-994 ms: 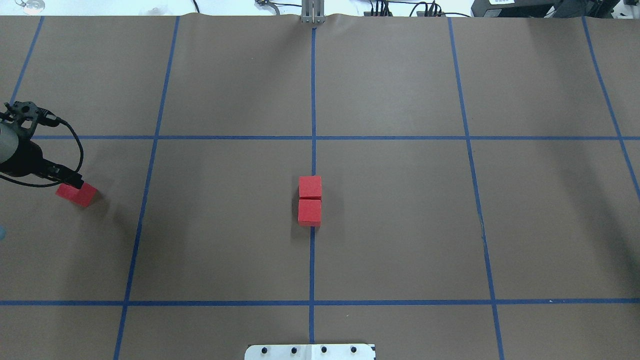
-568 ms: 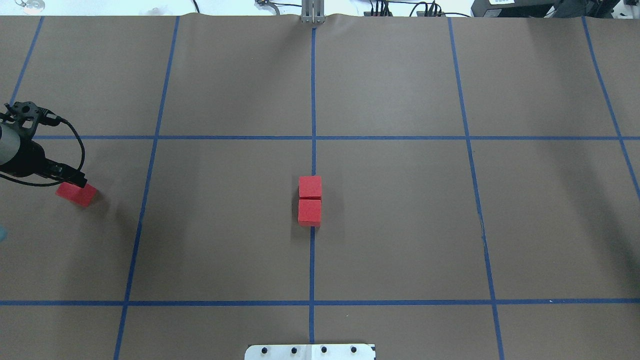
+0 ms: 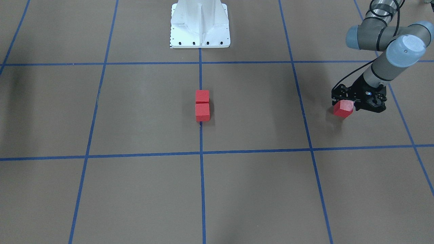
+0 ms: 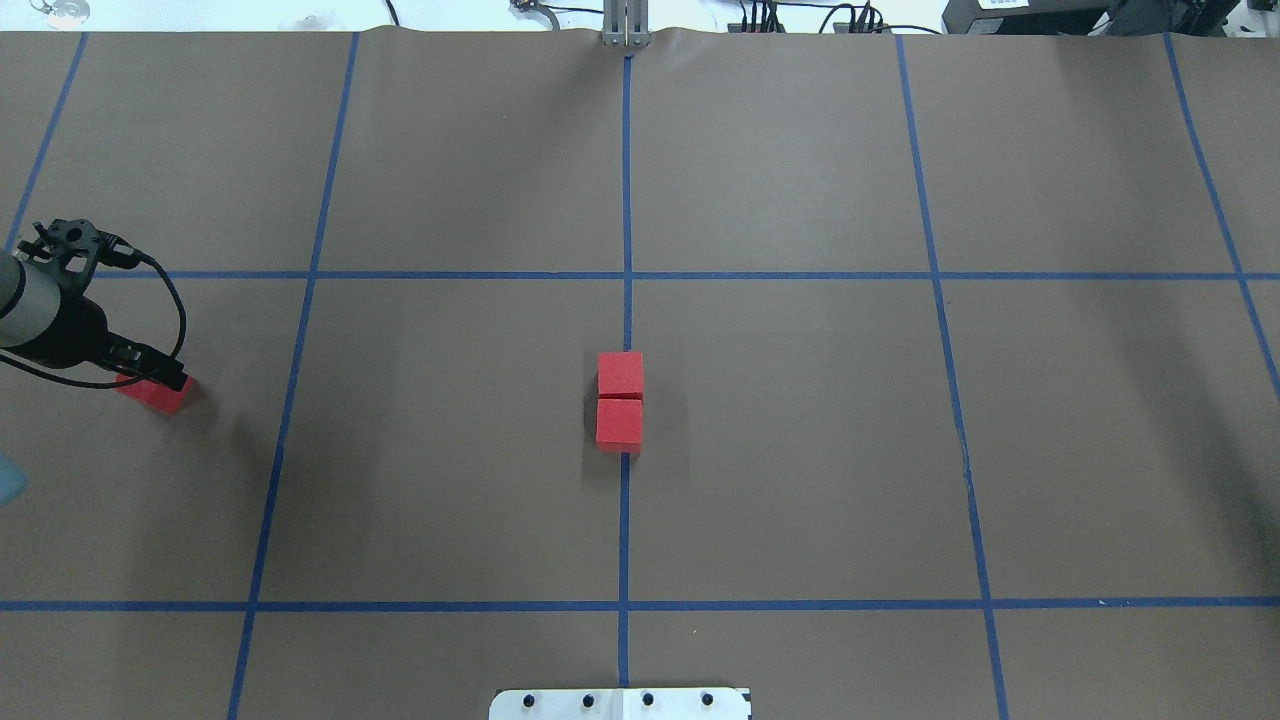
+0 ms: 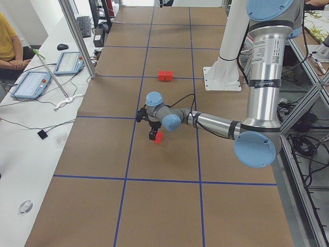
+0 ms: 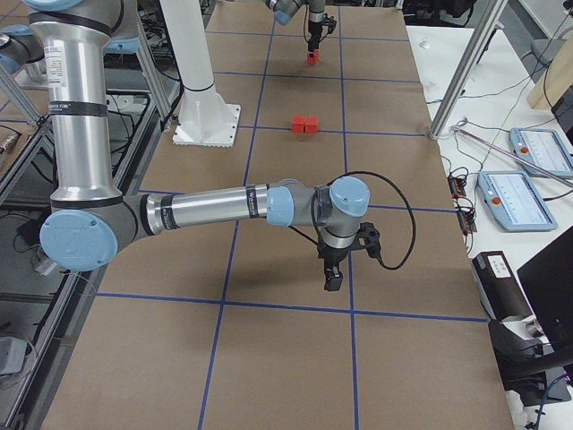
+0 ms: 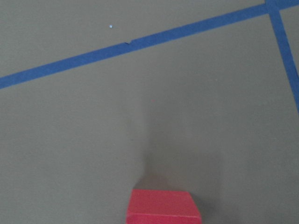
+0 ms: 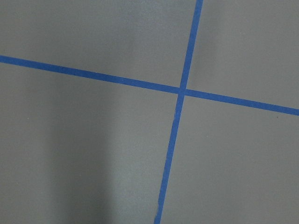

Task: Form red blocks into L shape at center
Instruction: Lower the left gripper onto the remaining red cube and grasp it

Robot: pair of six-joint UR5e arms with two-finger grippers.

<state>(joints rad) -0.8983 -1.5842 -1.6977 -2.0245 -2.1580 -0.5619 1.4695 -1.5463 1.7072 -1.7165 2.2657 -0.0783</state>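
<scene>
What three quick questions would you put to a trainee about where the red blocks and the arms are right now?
1. True or false: the lone red block touches the pair of red blocks.
2. Which gripper is down at the lone red block? A) left B) right C) neither
3. What marking does the pair of red blocks lie on?

Key: 1. False, they lie far apart, in different grid squares. 2. A, the left gripper. 3. The central blue tape line.
</scene>
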